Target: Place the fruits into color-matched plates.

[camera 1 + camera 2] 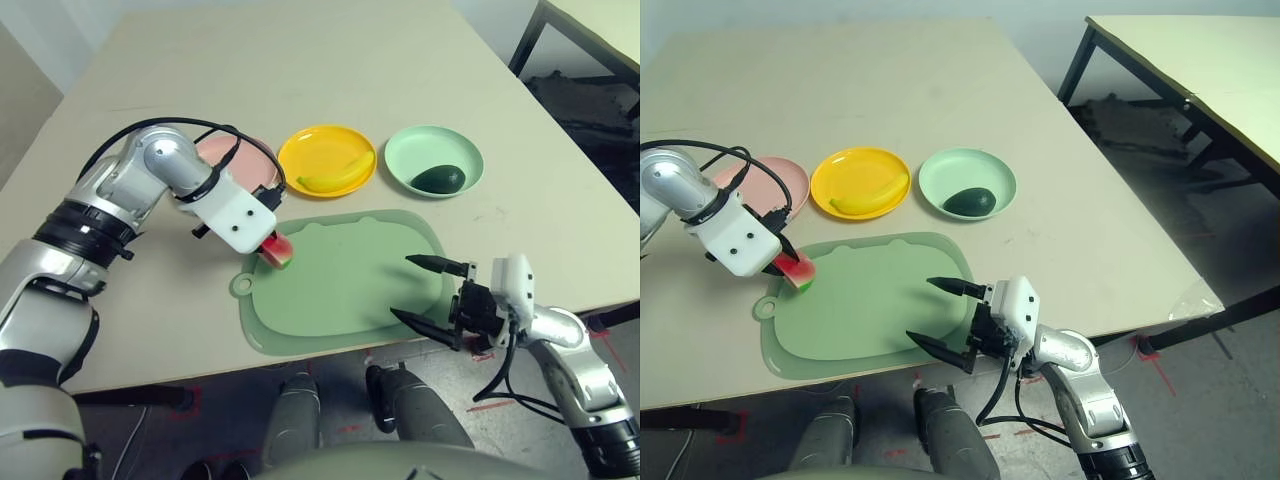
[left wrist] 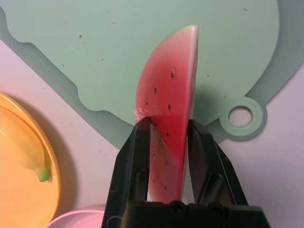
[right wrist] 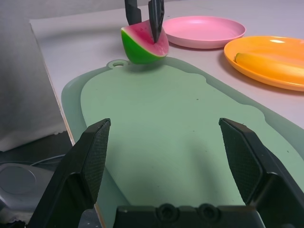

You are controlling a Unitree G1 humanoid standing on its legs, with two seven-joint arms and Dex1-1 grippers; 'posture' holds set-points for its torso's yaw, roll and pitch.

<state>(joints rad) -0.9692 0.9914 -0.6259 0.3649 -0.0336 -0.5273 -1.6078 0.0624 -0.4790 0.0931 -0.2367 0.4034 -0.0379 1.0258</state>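
Clamped in my left gripper (image 2: 168,135) is the watermelon (image 2: 168,118), pinched by its flat red faces, just over the mat's (image 1: 350,280) corner beside the ring handle. Behind it sits the pink plate (image 1: 775,180), with the banana (image 1: 335,178) in the yellow plate (image 1: 327,150) and the avocado (image 1: 438,179) in the green plate (image 1: 432,148). My right gripper (image 1: 425,293) hangs at the mat's near right edge, fingers spread wide apart, holding nothing.
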